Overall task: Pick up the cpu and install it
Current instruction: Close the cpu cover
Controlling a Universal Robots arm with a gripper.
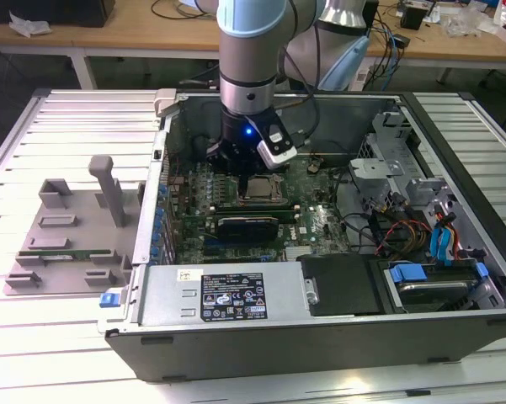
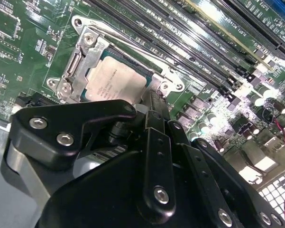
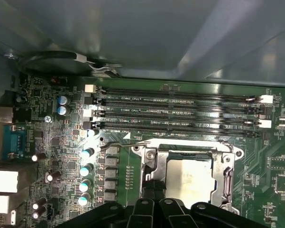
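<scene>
The cpu (image 1: 258, 194) is a flat square chip with a silvery top. It lies inside the metal socket frame (image 2: 68, 76) on the green motherboard of the open computer case (image 1: 337, 324). Both wrist views show the cpu (image 2: 116, 80) (image 3: 189, 178) sitting level in the socket. My gripper (image 1: 251, 181) hangs straight down over it, fingers together and holding nothing. Its tip (image 2: 154, 102) (image 3: 154, 186) is at one edge of the chip. The thin wire socket lever (image 3: 118, 144) runs along the frame's side.
Long memory slots (image 3: 180, 111) run beside the socket, and capacitors (image 3: 87, 168) stand near it. A black card (image 1: 248, 225) sits in front of the socket. A grey fixture block (image 1: 67, 236) lies outside the case on the exterior view's left. Cables (image 1: 404, 231) and drive bays fill the right.
</scene>
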